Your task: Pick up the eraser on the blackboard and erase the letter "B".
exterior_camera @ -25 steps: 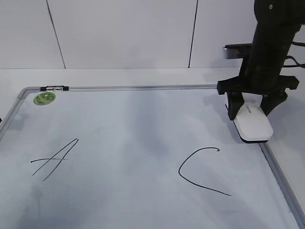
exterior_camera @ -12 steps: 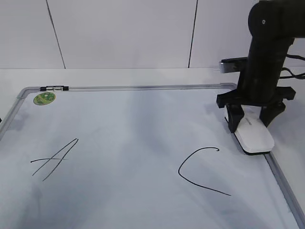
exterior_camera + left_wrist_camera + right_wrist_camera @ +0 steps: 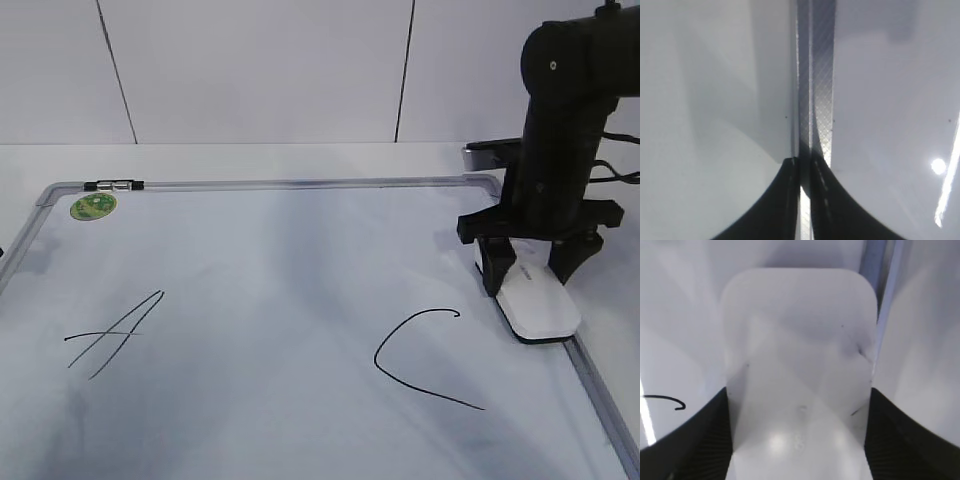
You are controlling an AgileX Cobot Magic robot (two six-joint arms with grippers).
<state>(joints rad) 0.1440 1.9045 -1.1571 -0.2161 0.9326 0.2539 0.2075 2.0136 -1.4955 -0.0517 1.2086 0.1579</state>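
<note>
The white eraser point(image 3: 538, 305) sits between the fingers of my right gripper point(image 3: 530, 280), low at the right edge of the blackboard point(image 3: 280, 260), a white board with a grey frame. In the right wrist view the eraser point(image 3: 800, 365) fills the space between the two black fingers point(image 3: 799, 430), which press on its sides. No letter "B" shows on the board; the area between the other letters is only faintly smudged. My left gripper point(image 3: 805, 165) is shut and empty above a strip of the board's frame point(image 3: 815, 75); it is almost out of the exterior view.
A slanted "A" point(image 3: 112, 336) is at the board's left and an open "C" point(image 3: 425, 360) at its right, its tip also in the right wrist view point(image 3: 670, 401). A green sticker point(image 3: 93, 206) and a small marker point(image 3: 115, 185) lie at the far left corner.
My right gripper has moved a little nearer and lower with the eraser, still at the board's right frame. The letters have not changed.
</note>
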